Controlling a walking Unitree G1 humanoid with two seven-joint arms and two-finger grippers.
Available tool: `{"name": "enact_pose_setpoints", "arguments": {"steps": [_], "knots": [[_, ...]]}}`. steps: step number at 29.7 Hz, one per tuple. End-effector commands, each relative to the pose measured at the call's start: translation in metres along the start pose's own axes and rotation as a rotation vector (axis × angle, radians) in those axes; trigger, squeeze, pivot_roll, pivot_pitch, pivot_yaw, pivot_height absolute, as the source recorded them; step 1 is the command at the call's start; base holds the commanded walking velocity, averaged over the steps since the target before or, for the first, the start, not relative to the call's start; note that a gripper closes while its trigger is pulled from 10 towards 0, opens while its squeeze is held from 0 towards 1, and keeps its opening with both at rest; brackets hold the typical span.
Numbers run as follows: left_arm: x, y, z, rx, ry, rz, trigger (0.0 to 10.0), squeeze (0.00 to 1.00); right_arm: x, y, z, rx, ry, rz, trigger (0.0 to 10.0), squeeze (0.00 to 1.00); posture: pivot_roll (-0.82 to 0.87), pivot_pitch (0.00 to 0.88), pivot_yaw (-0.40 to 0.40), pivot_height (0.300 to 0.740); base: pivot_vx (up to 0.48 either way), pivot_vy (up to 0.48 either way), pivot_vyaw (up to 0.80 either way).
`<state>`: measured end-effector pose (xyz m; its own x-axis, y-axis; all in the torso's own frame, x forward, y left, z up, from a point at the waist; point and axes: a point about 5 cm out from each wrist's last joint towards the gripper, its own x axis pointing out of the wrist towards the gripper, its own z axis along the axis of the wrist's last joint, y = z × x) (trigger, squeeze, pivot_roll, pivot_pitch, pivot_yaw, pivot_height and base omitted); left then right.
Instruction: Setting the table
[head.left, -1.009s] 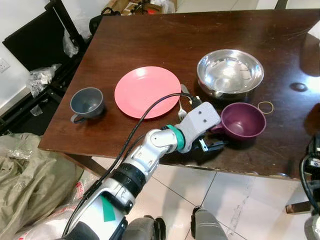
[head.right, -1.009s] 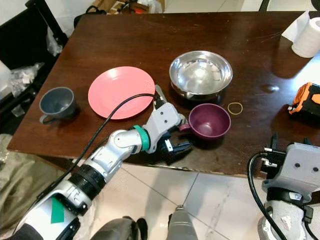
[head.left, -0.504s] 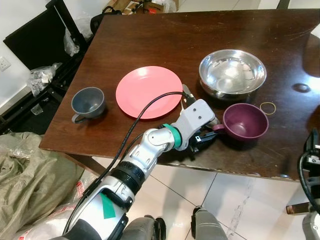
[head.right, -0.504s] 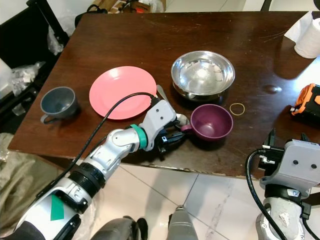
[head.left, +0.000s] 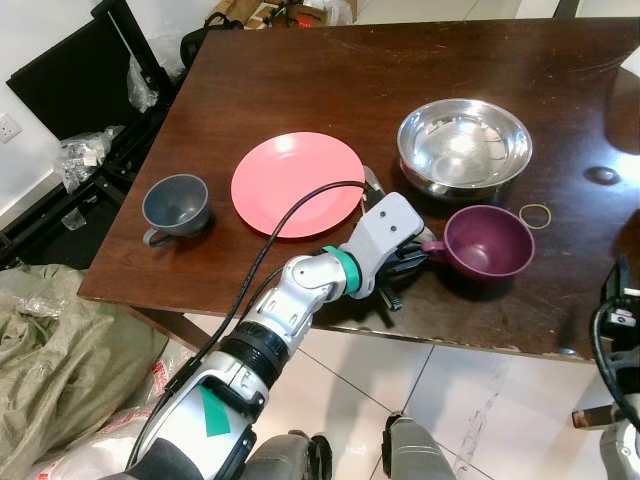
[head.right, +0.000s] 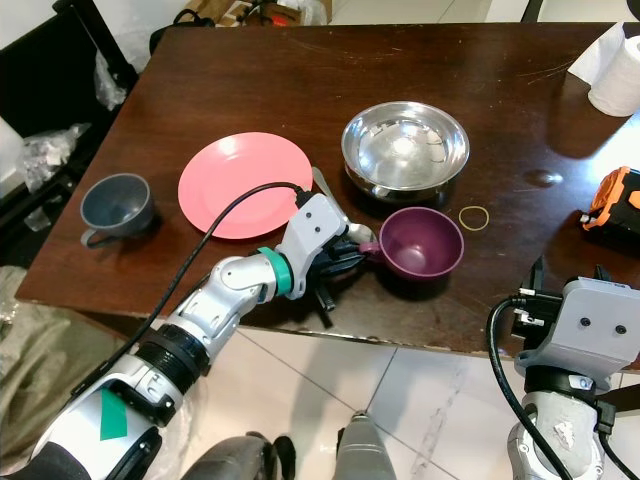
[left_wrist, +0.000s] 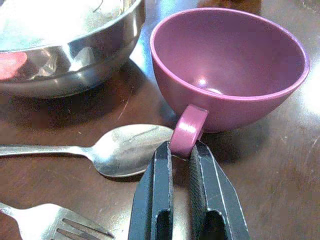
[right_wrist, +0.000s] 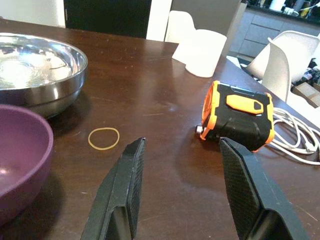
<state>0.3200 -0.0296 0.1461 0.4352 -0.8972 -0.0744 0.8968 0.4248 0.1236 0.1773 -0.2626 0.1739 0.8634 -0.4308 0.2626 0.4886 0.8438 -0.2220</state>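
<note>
The purple plastic cup sat right of centre in the left eye view, below the shiny steel bowl. A second earlier the left gripper stood open beside its handle; now its fingers had closed on that handle, so the cup looked ready to be moved. The right gripper hung spread apart, idle.

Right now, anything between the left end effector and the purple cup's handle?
No. The left end effector is already at the purple cup, its fingers on either side of the handle. The spoon lies just beside them, not between.
</note>
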Motion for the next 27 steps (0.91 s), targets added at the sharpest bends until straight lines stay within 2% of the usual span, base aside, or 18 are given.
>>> {"name": "enact_pose_setpoints", "arguments": {"steps": [1,2,4,5,7,8,9,10,11,13,14,16,18,19,20,23,26,27], "knots": [[0.01,-0.014,0.017,-0.071,-0.08,-0.065,10.0,0.0,-0.001,0.001,-0.003,0.008,0.013,0.005,10.0,0.0,-0.15,0.099,0.204,0.74,0.0,0.0,0.0],[0.004,-0.011,0.025,-0.095,-0.104,-0.09,10.0,0.0,0.0,0.001,-0.003,0.007,0.009,0.007,10.0,0.0,-0.14,0.099,0.203,0.74,0.0,0.0,0.0],[0.004,-0.011,0.025,-0.095,-0.104,-0.09,10.0,0.0,0.0,0.001,-0.003,0.007,0.009,0.007,10.0,0.0,-0.14,0.099,0.203,0.74,0.0,0.0,0.0],[-0.007,-0.001,0.036,-0.129,-0.136,-0.102,10.0,0.0,0.002,0.001,-0.001,0.006,0.001,0.009,10.0,0.0,-0.14,0.1,0.2,0.74,0.0,0.0,0.0],[-0.007,-0.001,0.036,-0.129,-0.136,-0.102,10.0,0.0,0.002,0.001,-0.001,0.006,0.001,0.009,10.0,0.0,-0.14,0.1,0.2,0.74,0.0,0.0,0.0],[-0.018,0.01,0.045,-0.149,-0.164,-0.098,10.0,0.0,0.004,0.0,0.001,0.006,-0.006,0.009,10.0,0.0,-0.13,0.101,0.193,0.74,0.0,0.0,0.0],[-0.035,0.029,0.056,-0.136,-0.19,-0.052,10.0,0.0,0.006,0.0,0.002,0.004,-0.012,0.014,10.0,0.0,-0.12,0.101,0.18,0.74,0.0,0.0,0.0],[-0.035,0.029,0.056,-0.136,-0.19,-0.052,10.0,0.0,0.006,0.0,0.002,0.004,-0.012,0.014,10.0,0.0,-0.12,0.101,0.18,0.74,0.0,0.0,0.0],[-0.048,0.043,0.064,-0.12,-0.207,-0.007,10.0,0.0,0.008,0.0,0.003,0.003,-0.015,0.019,10.0,0.0,-0.11,0.102,0.175,0.74,0.0,0.0,0.0],[-0.048,0.043,0.064,-0.12,-0.207,-0.007,10.0,0.0,0.008,0.0,0.003,0.003,-0.015,0.019,10.0,0.0,-0.11,0.102,0.175,0.74,0.0,0.0,0.0],[-0.057,0.052,0.069,-0.102,-0.216,0.031,10.0,0.0,0.009,0.0,0.003,0.004,-0.018,0.024,10.0,0.0,-0.11,0.103,0.169,0.74,0.0,0.0,0.0],[-0.057,0.052,0.069,-0.102,-0.216,0.031,10.0,0.0,0.009,0.0,0.003,0.004,-0.018,0.024,10.0,0.0,-0.11,0.103,0.169,0.74,0.0,0.0,0.0],[-0.075,0.075,0.077,-0.043,-0.22,0.149,10.0,0.0,0.016,0.006,0.006,0.014,-0.036,0.053,10.0,0.0,-0.09,0.105,0.158,0.74,0.0,0.0,0.0],[-0.075,0.075,0.077,-0.043,-0.22,0.149,10.0,0.0,0.016,0.006,0.006,0.014,-0.036,0.053,10.0,0.0,-0.09,0.105,0.158,0.74,0.0,0.0,0.0],[-0.083,0.084,0.079,-0.023,-0.215,0.2,10.0,0.0,0.019,0.011,0.009,0.019,-0.049,0.072,10.0,0.0,-0.09,0.105,0.158,0.74,0.0,0.0,0.0],[-0.089,0.09,0.08,-0.01,-0.208,0.232,10.0,0.0,0.021,0.016,0.012,0.029,-0.061,0.089,10.0,0.0,-0.08,0.105,0.154,0.74,0.0,0.0,0.0],[-0.101,0.101,0.081,0.009,-0.186,0.331,10.0,0.0,0.026,0.036,0.019,0.062,-0.089,0.142,10.0,0.0,-0.08,0.101,0.153,0.74,0.0,0.0,0.0],[-0.101,0.101,0.081,0.009,-0.186,0.331,10.0,0.0,0.026,0.036,0.019,0.062,-0.089,0.142,10.0,0.0,-0.08,0.101,0.153,0.74,0.0,0.0,0.0]]}}
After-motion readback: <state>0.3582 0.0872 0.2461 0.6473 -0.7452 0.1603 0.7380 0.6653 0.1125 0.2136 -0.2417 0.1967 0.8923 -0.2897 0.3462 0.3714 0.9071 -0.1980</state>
